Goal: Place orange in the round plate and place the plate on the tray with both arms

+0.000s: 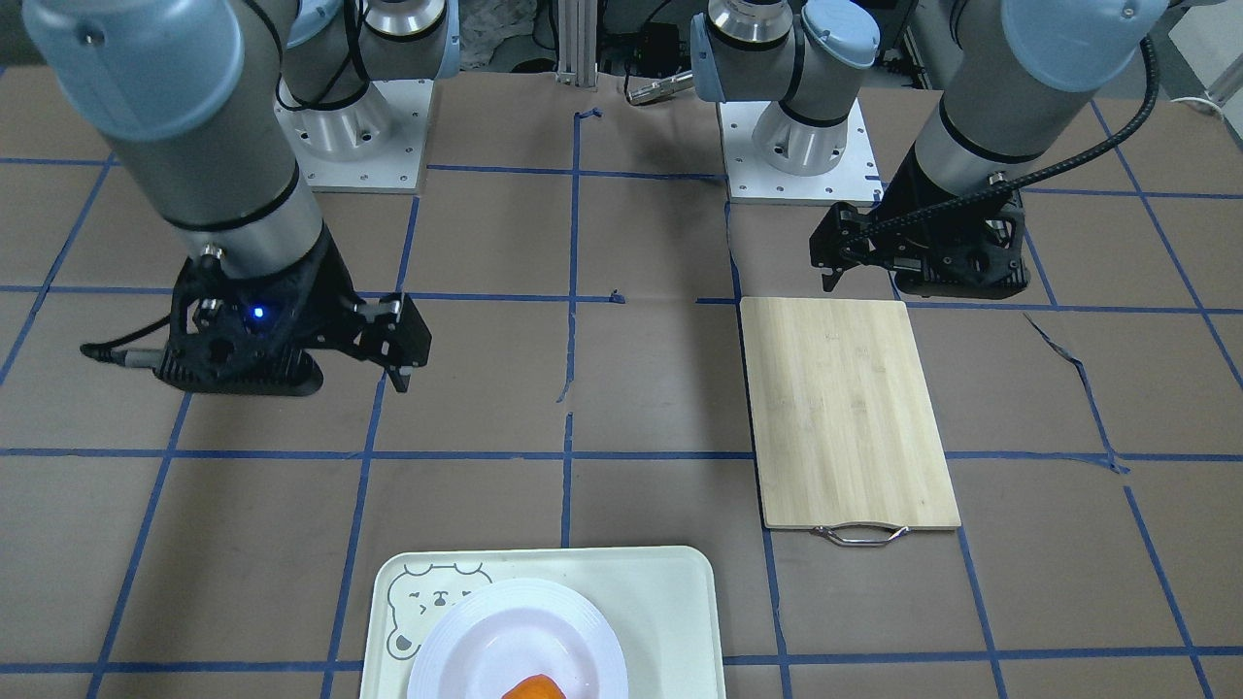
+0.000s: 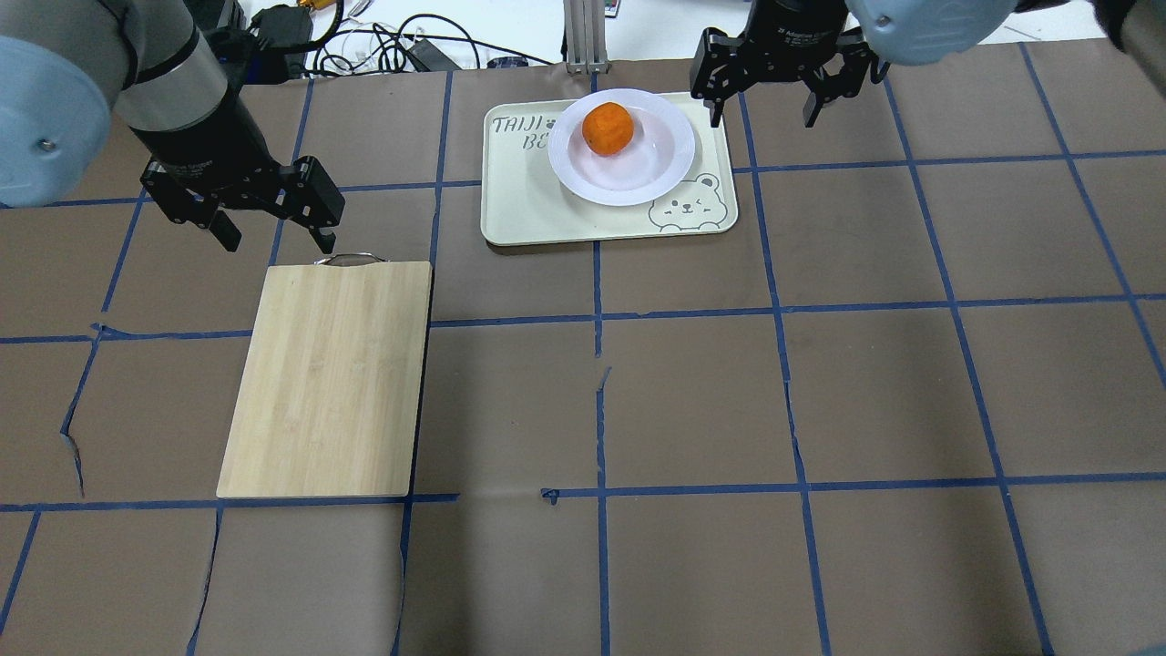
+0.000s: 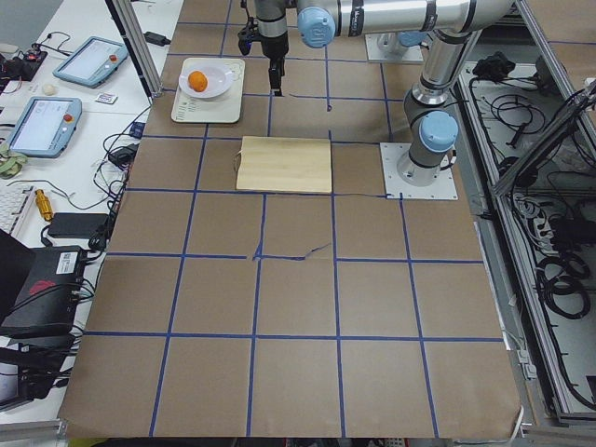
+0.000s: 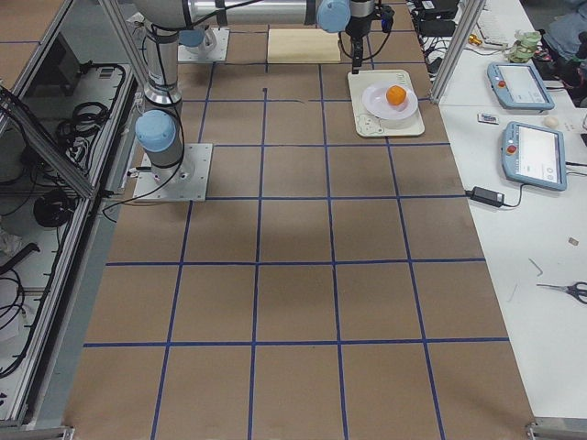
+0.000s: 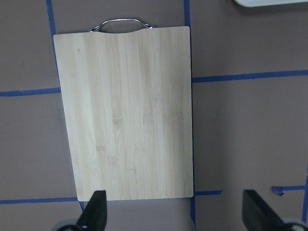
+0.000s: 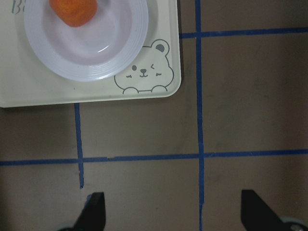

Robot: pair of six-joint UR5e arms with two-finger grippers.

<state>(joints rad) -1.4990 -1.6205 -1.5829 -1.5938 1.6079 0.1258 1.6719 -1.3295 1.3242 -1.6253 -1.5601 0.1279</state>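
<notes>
The orange (image 2: 608,128) lies in the round plate (image 2: 654,160), toward its far side. The plate sits on the tray (image 2: 528,211), over the end with the bear face. My right gripper (image 2: 762,114) hangs open and empty just off the tray's near right corner, touching neither plate nor tray. In the right wrist view the orange (image 6: 74,10), plate (image 6: 98,55) and tray (image 6: 29,94) are at the top left, ahead of the spread fingers (image 6: 94,209). My left gripper (image 2: 276,239) is open and empty above the cutting board.
A bamboo cutting board (image 2: 332,378) with a metal handle (image 2: 346,259) lies on the table's left half; the left wrist view looks straight down on it (image 5: 127,110). Brown paper with a blue tape grid (image 2: 692,392) covers the table. Cables and tablets lie beyond the far edge.
</notes>
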